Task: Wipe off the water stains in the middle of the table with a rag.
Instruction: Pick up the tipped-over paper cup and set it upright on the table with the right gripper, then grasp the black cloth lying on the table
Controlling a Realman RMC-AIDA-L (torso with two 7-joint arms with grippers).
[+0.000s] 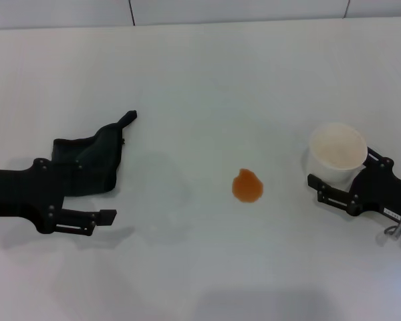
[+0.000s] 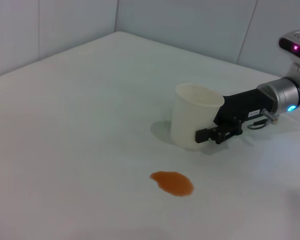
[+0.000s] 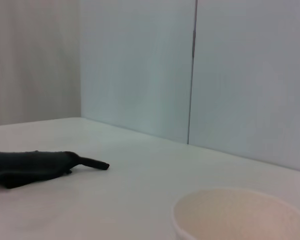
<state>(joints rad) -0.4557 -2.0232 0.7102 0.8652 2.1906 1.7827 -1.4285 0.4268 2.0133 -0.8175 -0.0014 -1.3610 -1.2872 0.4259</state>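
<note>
The water stain (image 1: 247,186) is one small orange-brown blot in the middle of the white table (image 1: 200,80); it also shows in the left wrist view (image 2: 172,183). The dark rag (image 1: 97,150) lies flat at the left, its pointed tail toward the back; the right wrist view shows it too (image 3: 30,166). My left gripper (image 1: 97,190) is open at the rag's near edge, its lower finger (image 1: 93,217) clear of the cloth. My right gripper (image 1: 351,177) sits at a white paper cup (image 1: 337,150) on the right and also shows in the left wrist view (image 2: 215,134).
The cup (image 2: 192,117) stands upright on the table, to the right of the stain, and its rim fills the right wrist view's lower corner (image 3: 240,215). A pale wall runs along the table's far edge (image 1: 200,10).
</note>
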